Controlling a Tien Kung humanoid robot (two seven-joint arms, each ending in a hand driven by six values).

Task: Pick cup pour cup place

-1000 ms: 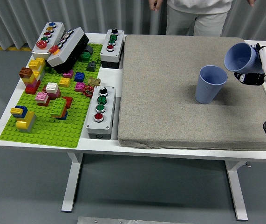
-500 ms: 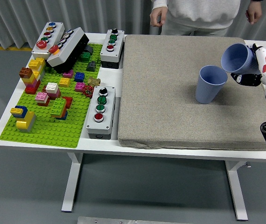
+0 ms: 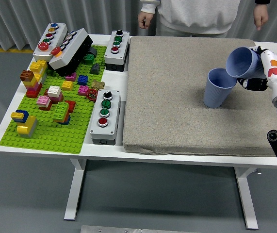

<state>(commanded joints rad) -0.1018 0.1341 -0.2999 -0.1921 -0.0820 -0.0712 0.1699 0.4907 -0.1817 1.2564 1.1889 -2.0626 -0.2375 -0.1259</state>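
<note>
held cup (image 3: 241,61): blue-grey tumbler, up in the air at the right side, tipped over with its mouth facing left and down toward the other cup. rim sits just above and right of the standing one, close but whether they touch can't be told.
right robot hand (image 3: 256,73): white and orange, fingers wrapped round the held cup's body, so it's clamped on the cup. left arm isn't in the shot at all.
standing cup (image 3: 218,88): same colour and shape, upright on the grey mat (image 3: 177,107), mouth open to the top.
how it handles: looks like thin plastic, so probably light and a bit springy. a hard squeeze would likely oval the wall, and smooth sides could slip if the grip is loose. doesn't look breakable.
where to hold: mid-body to lower half seems best, rim kept free so the pour has a clear lip. the grip sits on the body here, behind the mouth.
contents: can't see anything inside either cup from this angle.
landing spot: the mat looks soft, so the cup may wobble when set down; base flat first seems wise.
rest of bench (image 3: 128,150): lego plate (image 3: 51,131) with bricks and button boxes (image 3: 104,116) on the left, well apart from the cups.
person (image 3: 196,14): stands at the far side, hands hanging, touching nothing.
</note>
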